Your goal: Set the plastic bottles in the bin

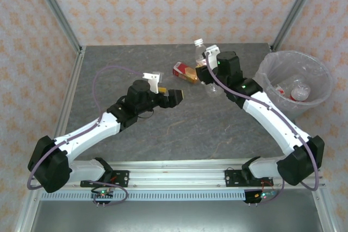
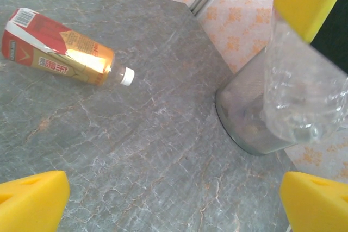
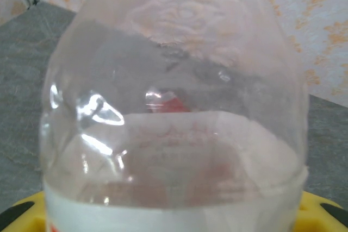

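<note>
The left gripper (image 1: 175,97) hangs over the middle of the grey marbled table (image 1: 179,129), well left of the bin. In the left wrist view its yellow fingertips (image 2: 32,202) sit wide apart at the two bottom corners, with bare tabletop between them and nothing in its grasp.

Just beyond it, toward the far wall, a red-and-gold labelled bottle (image 1: 185,71) lies on its side on the table. The left wrist view shows its white cap (image 2: 126,76) and the red carton-like end of its label pointing the opposite way.

Just right of that bottle, the right gripper (image 1: 205,71) is clamped around the middle of a clear bottle (image 1: 199,46). The bottle's white cap points toward the far wall and its base shows on the near side of the fingers. In the right wrist view the see-through body (image 3: 174,107) is pressed close to the lens, with a white label band low on it. Its base is well clear of the table.

At the right edge of the table stands the bin (image 1: 267,64), round and pale, lined with a thin clear bag. Inside it lie crumpled bottles (image 1: 296,92), one showing red. The held bottle is still outside the bin, to its left.
</note>
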Robot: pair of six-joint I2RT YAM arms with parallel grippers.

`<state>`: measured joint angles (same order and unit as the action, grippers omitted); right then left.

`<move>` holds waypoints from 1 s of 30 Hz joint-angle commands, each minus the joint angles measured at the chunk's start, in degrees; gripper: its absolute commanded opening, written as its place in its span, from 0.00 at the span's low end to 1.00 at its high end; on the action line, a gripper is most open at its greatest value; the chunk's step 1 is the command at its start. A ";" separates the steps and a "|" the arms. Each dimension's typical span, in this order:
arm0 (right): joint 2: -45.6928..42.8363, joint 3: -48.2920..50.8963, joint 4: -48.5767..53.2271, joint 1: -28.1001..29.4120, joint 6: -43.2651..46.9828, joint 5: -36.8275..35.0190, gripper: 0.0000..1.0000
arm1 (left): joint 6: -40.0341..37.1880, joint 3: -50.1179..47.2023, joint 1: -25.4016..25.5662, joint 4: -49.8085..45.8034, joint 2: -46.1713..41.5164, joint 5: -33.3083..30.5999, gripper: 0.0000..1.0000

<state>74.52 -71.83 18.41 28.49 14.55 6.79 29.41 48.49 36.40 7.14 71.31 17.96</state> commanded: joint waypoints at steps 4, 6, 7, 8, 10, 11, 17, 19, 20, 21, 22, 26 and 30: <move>-4.23 -4.05 -0.58 -3.05 -3.16 -4.19 0.44 | -2.78 4.34 1.52 0.95 1.29 2.21 1.00; -5.19 -4.76 -0.25 -4.10 -3.38 -6.68 0.44 | -2.78 4.78 1.80 1.09 1.84 2.59 1.00; -5.54 -5.14 -0.03 -4.55 -3.38 -7.62 0.44 | -2.78 4.94 1.87 1.21 2.06 2.75 1.00; -5.93 -5.67 0.44 -5.19 -3.39 -8.30 0.44 | -2.78 5.24 2.05 1.26 2.46 2.87 1.00; -6.38 -6.77 1.62 -6.70 -3.37 -9.00 0.44 | -2.78 5.55 2.25 1.07 3.00 2.98 1.00; -6.41 -7.34 2.16 -7.56 -3.38 -9.36 0.44 | -2.85 5.72 2.27 1.12 3.28 3.13 1.00; -6.38 -11.41 4.44 -15.18 -2.62 -9.75 0.44 | -2.78 5.80 2.36 0.72 3.85 2.93 1.00; -6.38 -12.37 4.63 -18.25 -2.62 -9.69 0.44 | -2.78 5.68 2.44 0.60 3.84 2.80 1.00; -6.40 -12.58 4.56 -19.97 -2.92 -9.86 0.44 | -2.77 5.44 2.40 0.60 3.84 2.79 1.00; -6.40 -12.78 4.45 -21.65 -3.04 -9.78 0.44 | -2.78 5.32 2.44 0.64 3.75 2.80 1.00; -6.41 -12.95 4.38 -23.01 -2.90 -9.77 0.44 | -2.78 5.28 2.44 0.68 3.60 2.79 1.00; -5.87 -14.47 5.03 -27.72 0.35 -13.27 0.44 | -3.01 5.05 2.40 0.07 3.14 2.64 1.00; -4.51 -15.89 6.09 -31.14 3.64 -18.15 0.45 | -3.48 4.82 2.37 -0.42 2.77 2.56 1.00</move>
<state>69.43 -85.30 23.29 -1.02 14.85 -6.11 27.70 52.53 38.33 7.07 75.26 20.40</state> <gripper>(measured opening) 0.489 0.998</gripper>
